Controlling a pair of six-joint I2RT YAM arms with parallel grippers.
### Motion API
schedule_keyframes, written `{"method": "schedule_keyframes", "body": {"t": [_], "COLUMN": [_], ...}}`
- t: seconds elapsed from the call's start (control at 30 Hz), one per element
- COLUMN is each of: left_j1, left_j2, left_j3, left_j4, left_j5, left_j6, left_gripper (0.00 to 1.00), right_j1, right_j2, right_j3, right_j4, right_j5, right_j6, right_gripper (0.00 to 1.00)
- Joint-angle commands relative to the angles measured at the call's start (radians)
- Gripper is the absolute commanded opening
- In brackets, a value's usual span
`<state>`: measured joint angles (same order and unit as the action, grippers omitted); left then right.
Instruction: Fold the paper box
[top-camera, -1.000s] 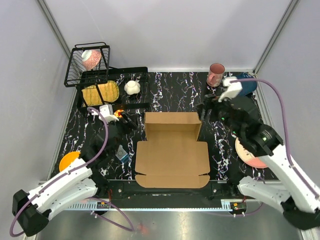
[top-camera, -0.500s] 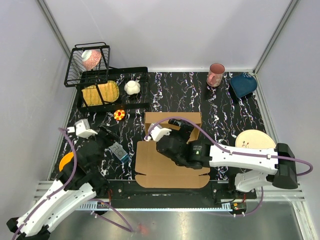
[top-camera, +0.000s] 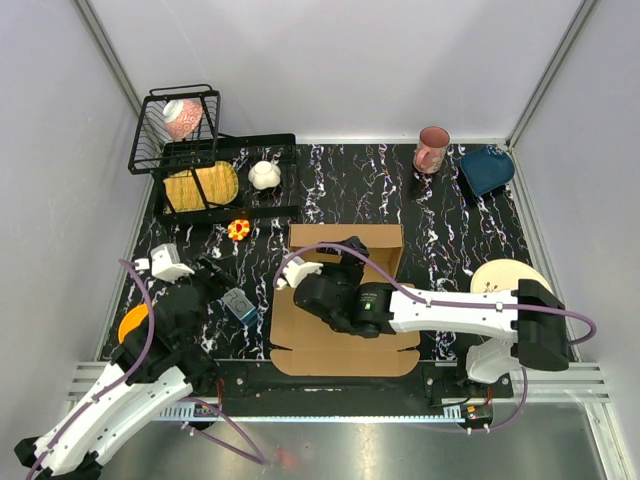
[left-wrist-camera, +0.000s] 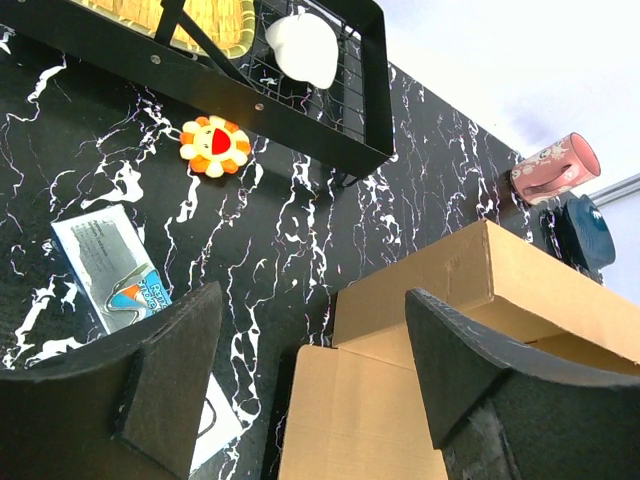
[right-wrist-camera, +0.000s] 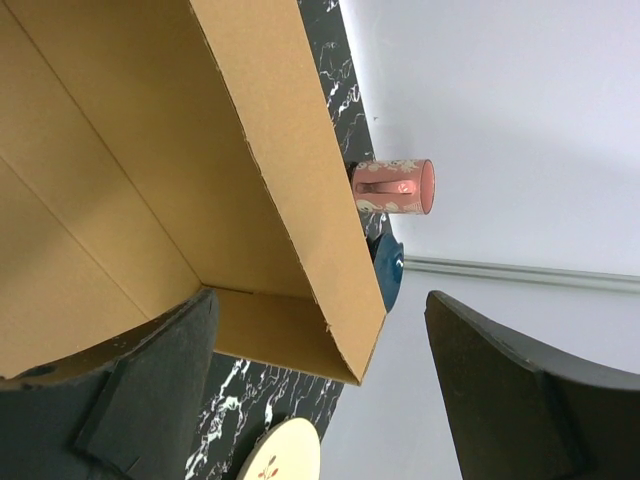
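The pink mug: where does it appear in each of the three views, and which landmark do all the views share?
Top external: the pink mug stands at the table's far edge, right of centre, left of the blue bowl.
Left wrist: the mug is at the right edge, above the bowl.
Right wrist: the mug is near the centre, turned sideways in the picture.
Shared landmark: the paper box, whose raised wall shows in every view.

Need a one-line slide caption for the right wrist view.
Open right gripper beside the upright wall of the box, pink mug beyond.
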<state>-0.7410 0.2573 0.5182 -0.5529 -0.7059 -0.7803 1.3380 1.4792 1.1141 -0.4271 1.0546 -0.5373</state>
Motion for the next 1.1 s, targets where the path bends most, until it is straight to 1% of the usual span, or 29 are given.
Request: {"method": "schedule_keyframes", "body": {"t": [0.0, 0.13, 0.23, 0.27, 0.33, 0.37, 0.47, 0.5, 0.57, 0.7, 0.83, 0.87, 1.03, 1.07], "left_j1": [0.003, 0.003, 0.003, 0.003, 0.003, 0.003, 0.003, 0.003, 0.003, 0.003, 0.003, 0.003, 0.003, 0.003], "left_j2": [0.017, 0.037, 0.045, 0.045, 0.039, 0.036, 0.016, 0.013, 0.013, 0.025, 0.028, 0.026, 0.059, 0.066], "left_j3": [-0.009, -0.011, -0.012, -0.009, -0.006, -0.009, -0.017, -0.018, -0.020, -0.014, -0.001, 0.014, 0.110, 0.152], "left_j4": [0.010, 0.011, 0.018, 0.018, 0.018, 0.016, 0.019, 0.027, 0.028, 0.028, 0.028, 0.028, 0.039, 0.042], "left_j5": [-0.009, -0.006, -0.001, -0.001, 0.000, -0.004, -0.009, -0.009, -0.004, 0.000, -0.001, -0.004, -0.027, -0.035], "left_j6": [0.000, -0.004, -0.001, 0.006, 0.016, 0.022, 0.023, 0.023, 0.024, 0.027, 0.026, 0.026, 0.058, 0.073], "left_gripper": [0.77, 0.77, 0.77, 0.77, 0.77, 0.77, 0.77, 0.77, 0.77, 0.77, 0.77, 0.77, 0.77, 0.77], "right_j1": [-0.036, -0.114, -0.155, -0.174, -0.177, -0.177, -0.177, -0.177, -0.177, -0.175, -0.171, -0.172, -0.177, -0.192], "right_j2": [0.035, 0.095, 0.130, 0.136, 0.142, 0.141, 0.139, 0.136, 0.138, 0.122, 0.079, 0.069, -0.051, -0.074], "right_j3": [0.009, 0.039, 0.061, 0.064, 0.066, 0.066, 0.034, 0.029, 0.026, 0.030, 0.026, 0.026, 0.053, 0.085], "right_j4": [0.089, 0.105, 0.117, 0.126, 0.131, 0.137, 0.187, 0.197, 0.205, 0.208, 0.203, 0.203, 0.195, 0.151], "right_j5": [-0.019, -0.010, -0.022, -0.022, -0.031, -0.034, -0.022, -0.021, -0.007, 0.025, 0.047, 0.060, 0.090, 0.081], "right_j6": [-0.032, -0.029, -0.026, -0.029, -0.044, -0.047, -0.076, -0.093, -0.098, -0.121, -0.148, -0.156, -0.187, -0.167], "right_gripper": [0.90, 0.89, 0.86, 0.82, 0.71, 0.58, 0.43, 0.35, 0.28, 0.21, 0.06, 0.00, 0.00, 0.00]}}
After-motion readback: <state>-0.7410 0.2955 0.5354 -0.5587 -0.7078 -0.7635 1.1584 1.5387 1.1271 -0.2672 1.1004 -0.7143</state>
